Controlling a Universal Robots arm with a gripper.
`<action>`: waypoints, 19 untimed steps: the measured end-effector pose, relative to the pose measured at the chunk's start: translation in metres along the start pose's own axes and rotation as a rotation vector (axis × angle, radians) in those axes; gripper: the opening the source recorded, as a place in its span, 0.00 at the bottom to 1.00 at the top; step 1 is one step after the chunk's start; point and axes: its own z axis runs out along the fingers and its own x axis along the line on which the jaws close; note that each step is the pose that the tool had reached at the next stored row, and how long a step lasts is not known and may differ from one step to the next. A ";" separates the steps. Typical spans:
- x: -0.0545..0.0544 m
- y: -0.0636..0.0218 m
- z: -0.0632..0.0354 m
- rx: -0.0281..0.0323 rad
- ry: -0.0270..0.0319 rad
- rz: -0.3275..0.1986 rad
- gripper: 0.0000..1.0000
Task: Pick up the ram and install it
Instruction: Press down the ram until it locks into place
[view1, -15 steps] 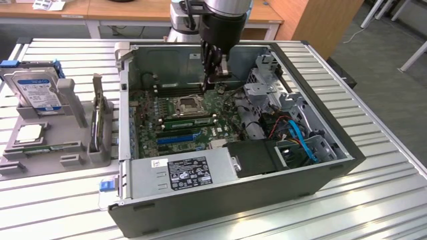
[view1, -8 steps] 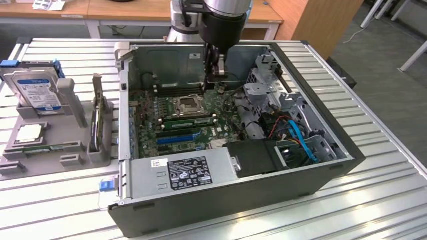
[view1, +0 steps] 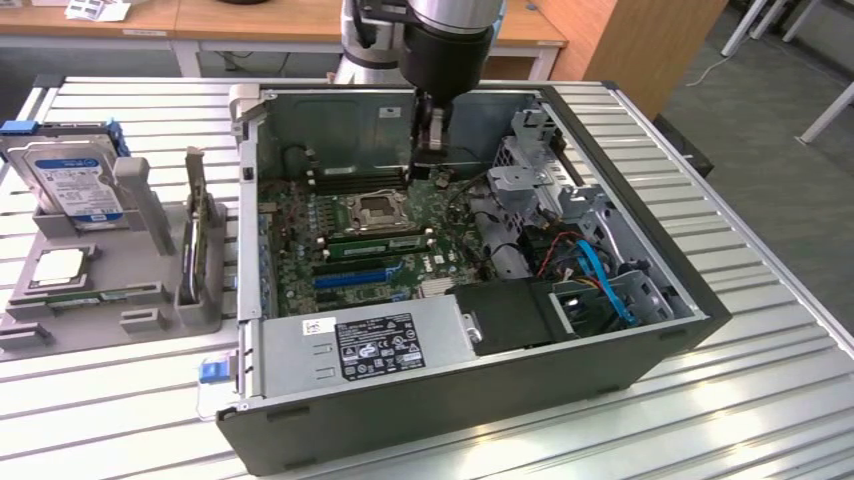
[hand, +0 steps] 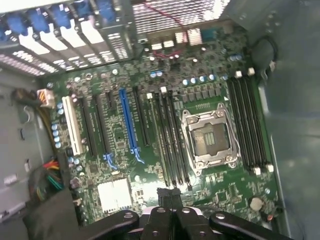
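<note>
The gripper, clenched with nothing between its fingers, hung inside the open computer case above the motherboard, where the ram sat seated in a slot beside the processor socket.

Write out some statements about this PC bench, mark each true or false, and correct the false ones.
1. A hard drive stands in the grey holder at the exterior view's left of the case. True.
2. The pincer hangs over that holder. False: it is inside the open case, above the motherboard.
3. A cooler covers the processor socket. False: the socket is uncovered.
4. A green ram stick sits in a slot beside the socket. True.
</note>
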 end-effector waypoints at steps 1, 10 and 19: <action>0.000 0.0000 0.0000 0.0005 -0.0003 0.017 0.11; 0.000 0.0000 0.0001 0.0054 -0.0029 0.176 0.11; 0.000 0.0000 0.0001 0.0102 -0.0056 0.336 0.11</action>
